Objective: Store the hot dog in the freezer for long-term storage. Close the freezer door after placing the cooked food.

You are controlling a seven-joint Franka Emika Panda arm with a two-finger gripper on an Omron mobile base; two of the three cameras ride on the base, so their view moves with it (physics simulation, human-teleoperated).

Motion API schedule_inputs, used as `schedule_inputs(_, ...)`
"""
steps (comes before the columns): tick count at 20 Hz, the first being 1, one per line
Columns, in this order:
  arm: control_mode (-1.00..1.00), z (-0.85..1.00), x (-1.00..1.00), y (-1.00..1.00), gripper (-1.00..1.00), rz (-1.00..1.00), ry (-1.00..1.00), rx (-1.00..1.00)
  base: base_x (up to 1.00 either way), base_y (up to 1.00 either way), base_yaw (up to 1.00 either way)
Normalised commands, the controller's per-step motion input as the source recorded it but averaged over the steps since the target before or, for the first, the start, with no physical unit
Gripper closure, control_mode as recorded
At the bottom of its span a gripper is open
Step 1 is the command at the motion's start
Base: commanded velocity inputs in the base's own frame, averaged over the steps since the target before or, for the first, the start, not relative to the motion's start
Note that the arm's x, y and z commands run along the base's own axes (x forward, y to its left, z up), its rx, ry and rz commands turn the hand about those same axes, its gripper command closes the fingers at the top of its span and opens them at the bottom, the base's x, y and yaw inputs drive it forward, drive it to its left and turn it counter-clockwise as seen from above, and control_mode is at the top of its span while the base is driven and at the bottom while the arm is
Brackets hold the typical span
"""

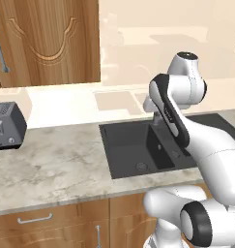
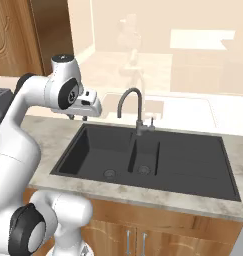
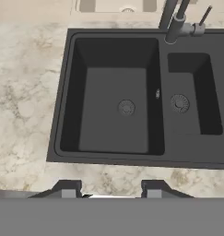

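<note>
My hand [image 3: 111,190] hangs above the table's black sink [image 3: 111,110], fingers partly open, holding nothing; which way the hot dog lies I cannot tell.

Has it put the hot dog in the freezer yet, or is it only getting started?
Nothing looks done yet. The gripper hangs over the marble counter in front of the dark sink, fingers apart with nothing between them. The sink basins look bare, and a toaster sits to the left. Still left: finding and picking up the hot dog, placing it in the freezer, closing the door.
</note>
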Motion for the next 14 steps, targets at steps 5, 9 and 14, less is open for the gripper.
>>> schedule_inputs(5,1.00,0.00,-0.02,0.00,-1.00,0.00,0.00,0.00,-0.21,0.04,0.00)
schedule_inputs(9,1.00,0.00,0.00,0.00,-1.00,0.00,0.00,0.00,-0.44,0.36,0.00)
schedule_inputs(14,1.00,0.00,0.00,0.00,-1.00,0.00,0.00,0.00,-0.48,0.63,0.00)
